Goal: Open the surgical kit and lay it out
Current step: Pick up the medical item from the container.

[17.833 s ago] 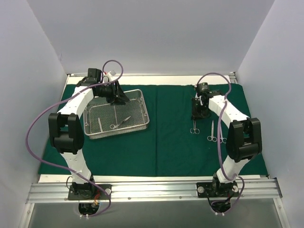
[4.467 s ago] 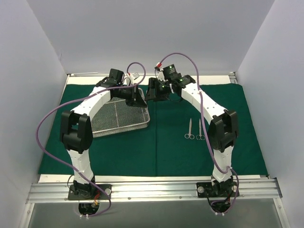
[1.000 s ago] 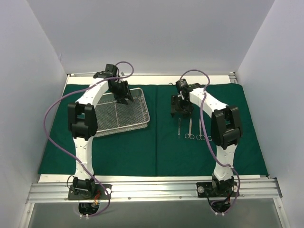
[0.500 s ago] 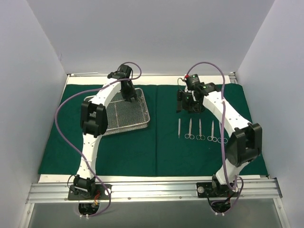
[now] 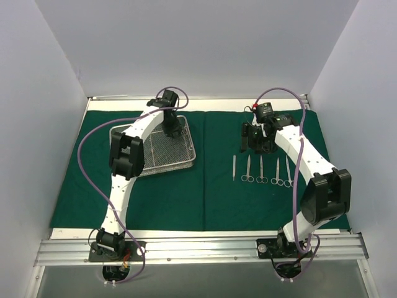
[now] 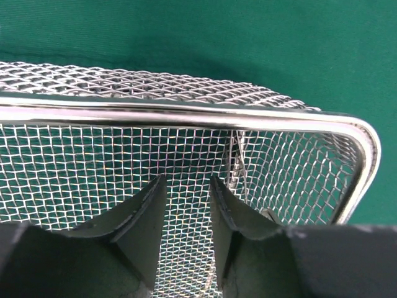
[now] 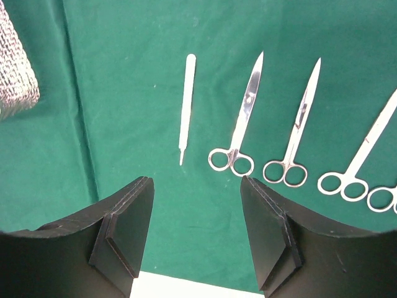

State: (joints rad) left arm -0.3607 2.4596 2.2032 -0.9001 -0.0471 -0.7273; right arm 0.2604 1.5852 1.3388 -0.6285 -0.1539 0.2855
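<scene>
Surgical kit (image 5: 261, 170) lies open, spread across the tabletop. Dark green cloth (image 5: 211, 198) is flat, its long axis running left to right in the overhead view, with one crease running top to bottom near mid-frame. Silver wire-mesh tray (image 5: 169, 151) sits on the cloth in the left half, long axis roughly left to right but skewed, its far edge rising toward the right. Instruments (image 5: 248, 169) lie in a row on the cloth right of centre, well apart from the tray: five pieces, side by side and not touching, long axes parallel and running top to bottom of the frame. The leftmost is a slim flat handle (image 7: 186, 105) with no rings. The other four are bright steel scissor types (image 7: 242, 118), tips toward the top of the frame, ring handles toward the bottom; in the right wrist view they lean slightly rightward at the tips. Left gripper (image 6: 186, 205) hangs over the tray's far right corner, fingers parted by a narrow gap with only mesh seen between them. A thin steel line shows in that corner of the tray; cannot tell what it is. Right gripper (image 7: 195, 230) hovers just beyond the tips of the row, fingers spread wide, clasping nothing.
</scene>
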